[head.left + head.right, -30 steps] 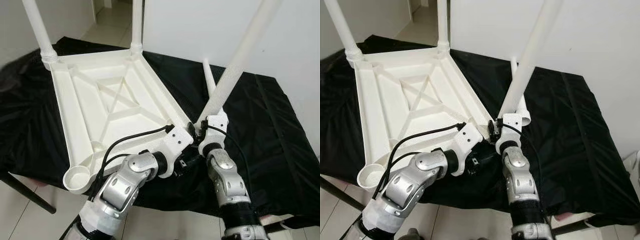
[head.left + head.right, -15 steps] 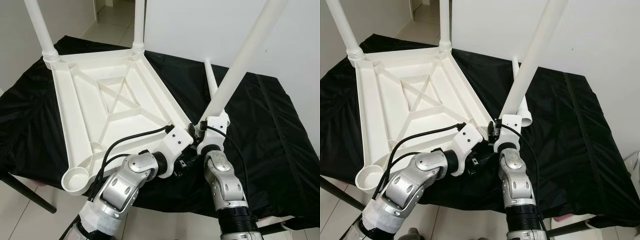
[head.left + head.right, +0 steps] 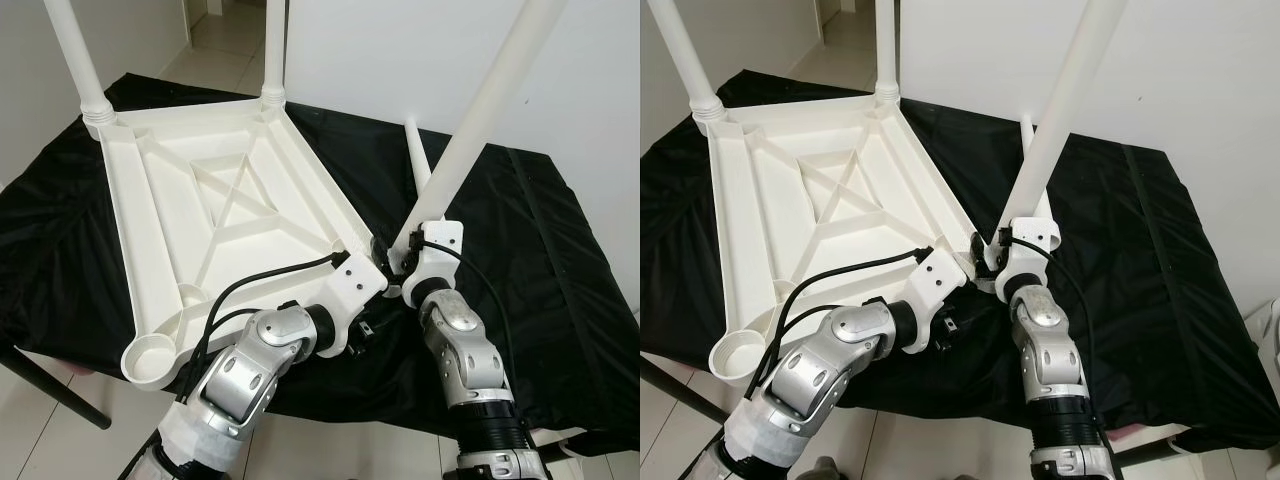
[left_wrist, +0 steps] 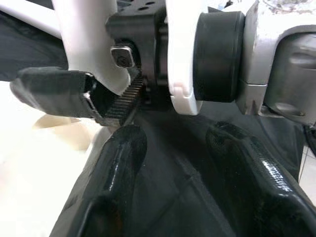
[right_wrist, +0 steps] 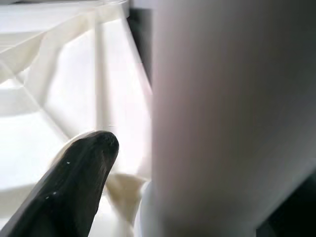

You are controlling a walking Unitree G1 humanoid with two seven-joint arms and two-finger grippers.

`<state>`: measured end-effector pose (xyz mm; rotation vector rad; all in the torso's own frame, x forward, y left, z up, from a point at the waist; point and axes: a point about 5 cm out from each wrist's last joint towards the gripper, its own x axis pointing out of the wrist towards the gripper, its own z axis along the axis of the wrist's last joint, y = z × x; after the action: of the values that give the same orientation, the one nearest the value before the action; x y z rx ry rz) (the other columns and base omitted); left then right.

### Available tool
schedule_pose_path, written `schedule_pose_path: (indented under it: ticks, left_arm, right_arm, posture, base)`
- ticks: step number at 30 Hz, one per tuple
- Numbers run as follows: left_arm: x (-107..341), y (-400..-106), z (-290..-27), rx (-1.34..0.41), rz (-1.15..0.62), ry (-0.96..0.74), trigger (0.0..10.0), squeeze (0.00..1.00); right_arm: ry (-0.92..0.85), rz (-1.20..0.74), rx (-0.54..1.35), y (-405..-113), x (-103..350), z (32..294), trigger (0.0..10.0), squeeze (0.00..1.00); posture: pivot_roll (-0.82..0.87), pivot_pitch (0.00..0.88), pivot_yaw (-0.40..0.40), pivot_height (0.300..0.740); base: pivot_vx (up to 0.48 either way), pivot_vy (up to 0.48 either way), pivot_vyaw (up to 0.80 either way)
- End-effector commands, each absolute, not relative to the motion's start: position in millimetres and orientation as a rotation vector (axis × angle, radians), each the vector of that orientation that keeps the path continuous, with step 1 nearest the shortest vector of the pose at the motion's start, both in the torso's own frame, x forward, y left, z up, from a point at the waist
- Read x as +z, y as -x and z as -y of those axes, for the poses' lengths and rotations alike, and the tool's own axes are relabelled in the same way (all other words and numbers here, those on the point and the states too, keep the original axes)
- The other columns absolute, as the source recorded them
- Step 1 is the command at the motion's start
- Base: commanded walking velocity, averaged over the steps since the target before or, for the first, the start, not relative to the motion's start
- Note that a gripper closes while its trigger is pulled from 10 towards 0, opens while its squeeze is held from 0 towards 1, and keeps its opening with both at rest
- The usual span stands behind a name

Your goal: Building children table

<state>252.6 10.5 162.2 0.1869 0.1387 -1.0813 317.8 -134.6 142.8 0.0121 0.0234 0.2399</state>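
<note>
Right gripper (image 3: pixel 398 252) is open around the white table leg (image 3: pixel 478 125) at the inverted tabletop's (image 3: pixel 190 215) near corner; left gripper (image 4: pixel 180 148), fingers apart, sits just beside.

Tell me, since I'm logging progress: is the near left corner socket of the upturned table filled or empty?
Empty. The near left socket is an open round cup with no leg in it, while both far corners carry upright legs.

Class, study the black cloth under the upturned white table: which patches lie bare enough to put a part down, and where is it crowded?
Bare black cloth lies to the right of the loose leg, out to the cloth's right edge, with a narrower strip left of the tabletop. It is crowded at the near corner, where the left gripper and right gripper meet around the leg.
</note>
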Motion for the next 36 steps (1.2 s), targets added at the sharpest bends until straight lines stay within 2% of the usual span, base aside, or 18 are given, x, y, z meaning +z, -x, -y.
schedule_pose_path:
  ticks: [1, 2, 5, 9, 15, 16, 17, 18, 19, 26, 36]
  left_arm:
    - [163.7, -250.4, -8.3, -1.087, -0.126, -0.188, 10.0, 0.00]
    - [163.7, -250.4, -8.3, -1.087, -0.126, -0.188, 10.0, 0.00]
    - [164.5, -251.5, -9.0, -1.089, -0.122, -0.194, 10.0, 0.00]
    - [164.9, -251.6, -8.8, -1.092, -0.121, -0.196, 10.0, 0.00]
    - [165.4, -252.1, -9.3, -1.090, -0.120, -0.197, 10.0, 0.00]
    - [165.5, -252.0, -9.5, -1.089, -0.121, -0.197, 10.0, 0.00]
    - [165.5, -252.0, -9.5, -1.089, -0.121, -0.197, 10.0, 0.00]
    - [165.5, -251.8, -9.7, -1.089, -0.121, -0.197, 10.0, 0.00]
    - [165.6, -251.6, -10.0, -1.087, -0.122, -0.197, 10.0, 0.00]
    - [165.4, -251.2, -11.2, -1.081, -0.125, -0.196, 10.0, 0.00]
    - [165.5, -250.0, -10.7, -1.085, -0.126, -0.192, 10.0, 0.00]
  right_arm:
    - [-0.004, -0.030, 0.298, -320.1, 141.4, 136.6, 10.0, 0.00]
    - [-0.004, -0.030, 0.298, -320.1, 141.4, 136.6, 10.0, 0.00]
    - [0.117, -0.006, 0.539, -326.4, 143.5, 142.3, 10.0, 0.00]
    - [0.184, -0.012, 0.613, -332.2, 139.9, 146.5, 10.0, 0.00]
    - [0.194, -0.036, 0.659, -336.4, 134.1, 150.1, 10.0, 0.00]
    - [0.192, -0.061, 0.674, -337.3, 130.2, 151.4, 4.3, 0.00]
    - [0.192, -0.061, 0.674, -337.3, 130.2, 151.4, 4.3, 0.00]
    - [0.189, -0.080, 0.693, -338.1, 126.7, 152.7, 2.4, 0.00]
    - [0.181, -0.101, 0.703, -338.9, 122.9, 154.4, 0.0, 0.00]
    - [0.159, -0.140, 0.766, -336.7, 110.1, 154.4, 0.0, 0.00]
    - [0.117, -0.108, 0.756, -335.0, 111.8, 151.3, 0.0, 0.00]
  posture:
    - [0.16, 0.000, -0.121, 0.740]
    - [0.16, 0.000, -0.121, 0.740]
    - [0.15, 0.000, -0.116, 0.740]
    - [0.16, 0.000, -0.113, 0.740]
    - [0.17, 0.000, -0.111, 0.740]
    - [0.17, 0.000, -0.111, 0.740]
    - [0.17, 0.000, -0.111, 0.740]
    - [0.17, 0.000, -0.111, 0.740]
    - [0.17, 0.000, -0.111, 0.740]
    - [0.18, 0.000, -0.113, 0.740]
    - [0.17, 0.008, -0.109, 0.740]
  base:
    - [0.000, 0.000, 0.00]
    - [0.000, 0.000, 0.00]
    - [0.000, 0.000, 0.00]
    - [0.000, 0.000, 0.00]
    - [0.000, 0.000, 0.00]
    - [0.000, 0.000, 0.00]
    - [0.000, 0.000, 0.00]
    - [0.000, 0.000, 0.00]
    - [0.000, 0.000, 0.00]
    - [0.000, 0.000, 0.00]
    - [0.000, 0.000, 0.00]
